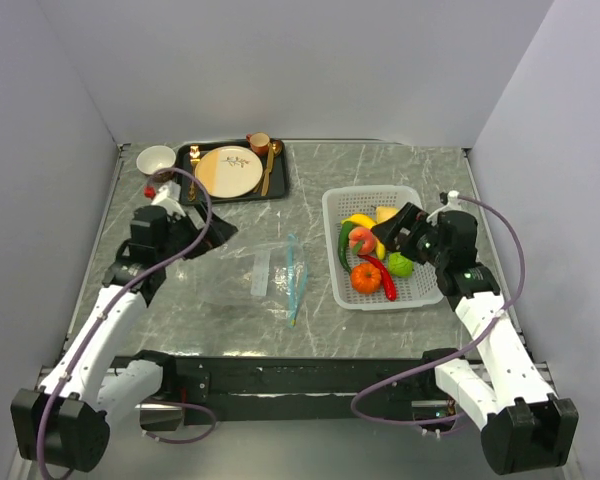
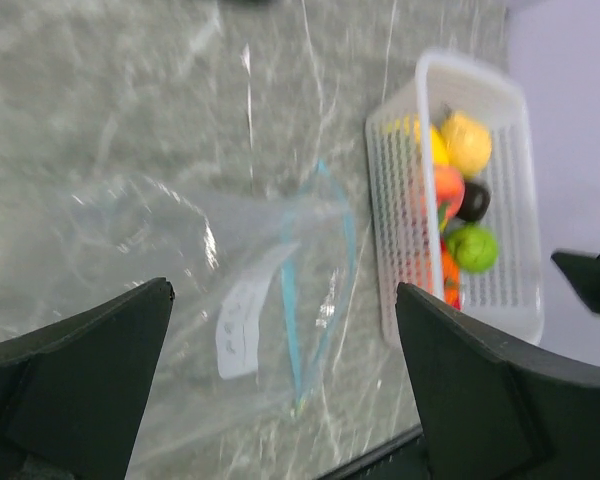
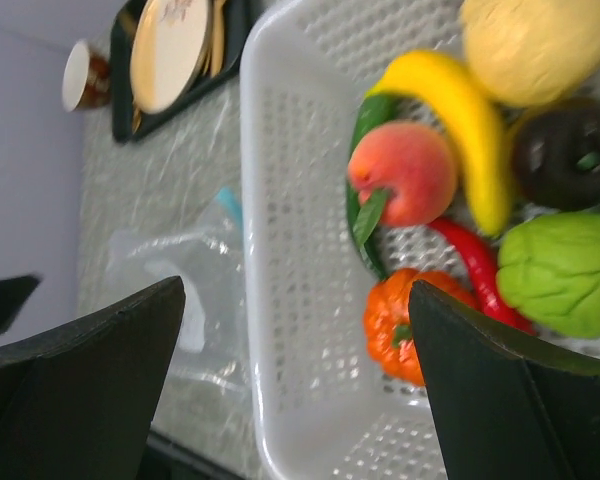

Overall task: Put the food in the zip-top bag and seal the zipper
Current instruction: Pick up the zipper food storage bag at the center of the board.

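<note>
The top camera looks down from behind over the whole grey marbled tabletop (image 1: pixel 400 165). All views share the white perforated plastic basket (image 1: pixel 330 235) (image 2: pixel 400 230) (image 3: pixel 290 250): right wrist close above it, left wrist farther off.

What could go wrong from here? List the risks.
1. The bag lies flat and limp. Unless the open left gripper holds its mouth, food may just push it away.
2. The food is piled tight in the basket. The open right gripper may catch two pieces or snag the wall.
3. The zipper looks curved, so it may seal unevenly.
</note>
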`<state>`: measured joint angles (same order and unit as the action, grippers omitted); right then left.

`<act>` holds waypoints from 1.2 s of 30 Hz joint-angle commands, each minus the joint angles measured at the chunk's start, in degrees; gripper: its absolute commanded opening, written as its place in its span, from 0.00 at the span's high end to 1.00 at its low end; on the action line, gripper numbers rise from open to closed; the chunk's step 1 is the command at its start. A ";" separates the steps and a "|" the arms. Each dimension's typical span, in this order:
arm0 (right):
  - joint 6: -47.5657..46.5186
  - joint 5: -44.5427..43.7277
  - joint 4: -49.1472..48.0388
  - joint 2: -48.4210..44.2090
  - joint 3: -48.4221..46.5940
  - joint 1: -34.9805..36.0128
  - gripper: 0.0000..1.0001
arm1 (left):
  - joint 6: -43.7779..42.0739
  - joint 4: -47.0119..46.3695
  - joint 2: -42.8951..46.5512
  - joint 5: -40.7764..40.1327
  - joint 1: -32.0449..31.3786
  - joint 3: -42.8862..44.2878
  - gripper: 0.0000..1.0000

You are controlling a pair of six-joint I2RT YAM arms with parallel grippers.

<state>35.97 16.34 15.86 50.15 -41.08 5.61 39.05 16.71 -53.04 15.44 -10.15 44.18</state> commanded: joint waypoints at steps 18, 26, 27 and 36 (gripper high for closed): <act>-0.72 7.57 -6.72 19.98 -12.18 27.78 0.01 | 15.96 5.70 -22.71 -32.31 -12.44 -4.10 0.01; -0.81 7.40 -4.88 29.90 -16.13 31.39 0.16 | 18.96 3.24 -22.11 -31.96 -12.44 -8.41 0.01; -0.81 6.52 -4.52 30.70 -16.40 31.92 0.18 | 18.96 3.42 -21.33 -32.31 -12.44 -8.59 0.01; -0.99 -2.18 0.75 43.53 -23.43 36.58 0.24 | 18.08 2.62 -16.49 -31.18 -12.35 -9.82 0.01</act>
<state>34.96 19.27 14.26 90.67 -60.73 41.15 56.75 20.01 -72.27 -15.35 -22.44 34.72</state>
